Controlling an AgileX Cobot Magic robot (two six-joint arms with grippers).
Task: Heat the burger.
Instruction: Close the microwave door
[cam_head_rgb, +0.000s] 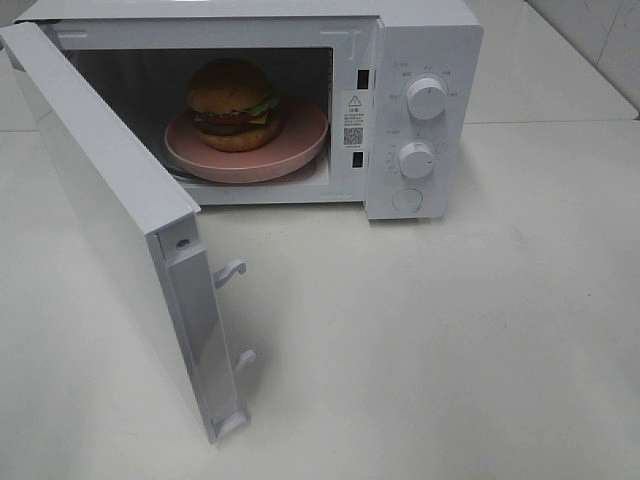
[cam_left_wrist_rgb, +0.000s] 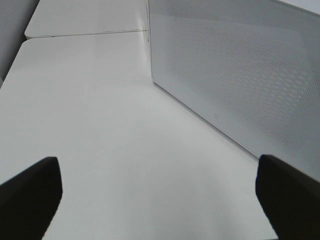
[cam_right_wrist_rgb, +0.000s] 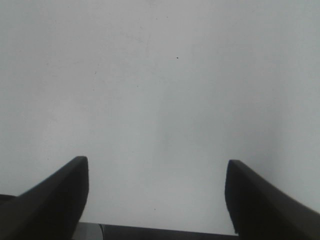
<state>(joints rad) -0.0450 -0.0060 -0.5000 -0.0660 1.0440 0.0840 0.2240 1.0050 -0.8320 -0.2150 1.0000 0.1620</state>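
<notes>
The burger, with a golden-brown bun and dark patty, sits on a round pink plate inside the white microwave. The microwave door is swung wide open toward the front left. Neither arm shows in the exterior high view. In the left wrist view my left gripper is open with nothing between its fingers, and the door's outer face with its dotted window stands close by. My right gripper is open over bare white table.
Two white knobs and a round button sit on the microwave's control panel. Two latch hooks stick out of the door's edge. White table surface spreads in front of the microwave and to its right.
</notes>
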